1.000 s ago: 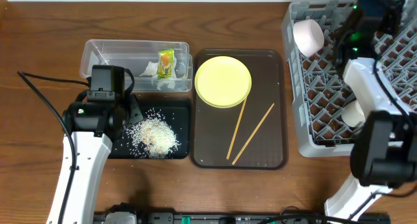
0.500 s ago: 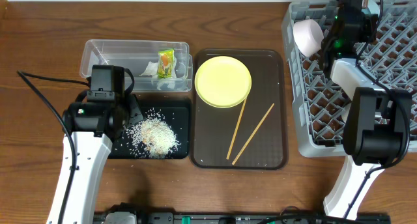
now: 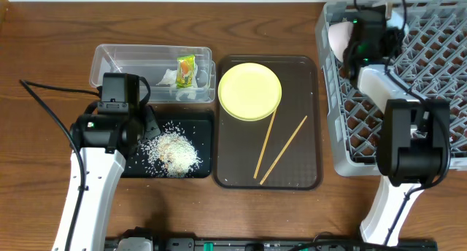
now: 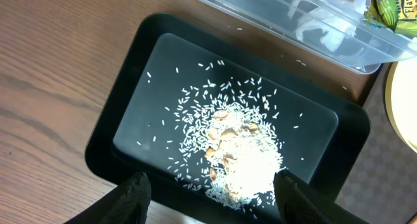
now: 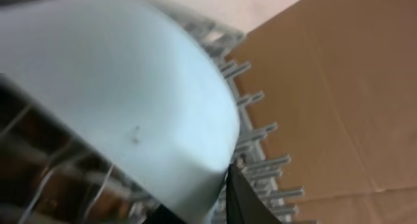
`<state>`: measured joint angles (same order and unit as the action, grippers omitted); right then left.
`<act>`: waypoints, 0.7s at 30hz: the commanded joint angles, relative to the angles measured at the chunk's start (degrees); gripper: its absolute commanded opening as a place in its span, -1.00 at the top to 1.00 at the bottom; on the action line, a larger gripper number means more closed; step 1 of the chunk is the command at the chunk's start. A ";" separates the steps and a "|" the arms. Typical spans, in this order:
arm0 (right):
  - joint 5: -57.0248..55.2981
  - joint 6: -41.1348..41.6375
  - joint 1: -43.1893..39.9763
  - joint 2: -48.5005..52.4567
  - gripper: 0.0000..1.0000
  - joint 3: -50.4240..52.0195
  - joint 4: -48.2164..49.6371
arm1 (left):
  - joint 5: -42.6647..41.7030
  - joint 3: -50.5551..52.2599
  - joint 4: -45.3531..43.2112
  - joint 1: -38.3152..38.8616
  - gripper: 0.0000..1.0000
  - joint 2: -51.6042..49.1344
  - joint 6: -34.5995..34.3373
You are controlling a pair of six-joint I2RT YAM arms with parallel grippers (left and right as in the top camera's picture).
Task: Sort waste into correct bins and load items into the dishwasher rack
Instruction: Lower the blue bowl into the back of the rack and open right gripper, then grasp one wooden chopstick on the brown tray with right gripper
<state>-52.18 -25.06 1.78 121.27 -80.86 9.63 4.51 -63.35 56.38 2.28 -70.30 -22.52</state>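
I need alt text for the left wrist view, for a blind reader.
A shallow black tray on a wooden table holds a pile of loose white rice. The open left gripper hovers over its lower edge; a clear tub lies beyond.

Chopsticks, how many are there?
2. The first chopstick lies on the brown tray just below the yellow plate; the second chopstick lies beside it on the same tray. None seem hidden.
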 commanded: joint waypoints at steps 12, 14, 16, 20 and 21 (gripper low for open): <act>40.70 25.57 1.70 -24.61 0.09 0.02 -40.81 | 0.66 -0.15 0.02 -0.24 -0.28 -0.02 -0.52; 53.57 29.66 2.69 -26.95 0.09 0.02 -47.89 | 0.66 -0.15 0.04 -0.24 -0.28 -0.02 -0.52; 62.42 33.09 3.91 -27.74 0.12 0.02 -53.62 | 0.66 -0.15 0.02 -0.24 -0.28 -0.02 -0.52; 68.28 38.27 8.68 -26.86 0.13 0.72 -62.82 | 0.66 -0.15 -0.13 -0.24 -0.29 -0.02 -0.52; 68.26 38.69 10.10 -26.43 0.13 1.11 -63.91 | 0.66 -0.15 -0.15 -0.24 -0.29 -0.02 -0.52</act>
<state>6.11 7.40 8.58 93.56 -80.66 -52.82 4.51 -63.35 56.29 2.28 -70.30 -22.52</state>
